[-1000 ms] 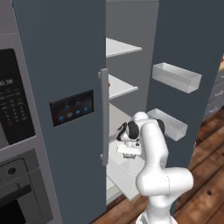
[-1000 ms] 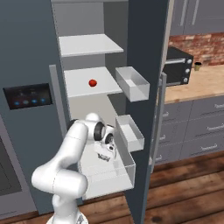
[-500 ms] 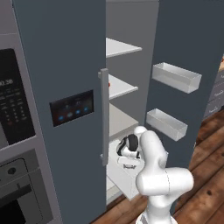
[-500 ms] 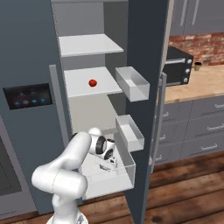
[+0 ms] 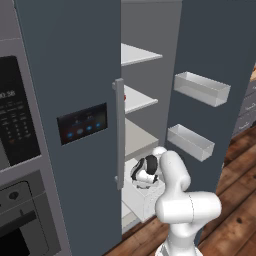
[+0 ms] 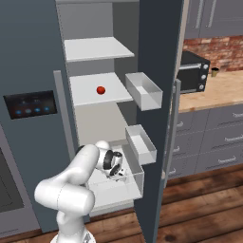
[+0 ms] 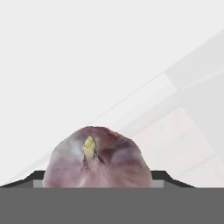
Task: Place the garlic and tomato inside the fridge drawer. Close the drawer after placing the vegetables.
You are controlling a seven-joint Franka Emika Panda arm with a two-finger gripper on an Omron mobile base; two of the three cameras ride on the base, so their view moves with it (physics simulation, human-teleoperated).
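The garlic, a pale lilac bulb with a yellowish tip, sits between my fingers in the hand view, and my gripper is shut on it. In the base views the gripper hangs low inside the pulled-out fridge drawer, over its white bottom. The tomato, a small red ball, lies on the middle fridge shelf, well above the hand. The hand hides the garlic in both base views.
The open fridge door stands on the right with two translucent door trays close to the arm. The closed left door with its handle flanks the opening. A counter with a microwave lies to the right.
The hand has dropped from above the drawer's rim down into the drawer, with the garlic still in it. The tomato has stayed on its shelf.
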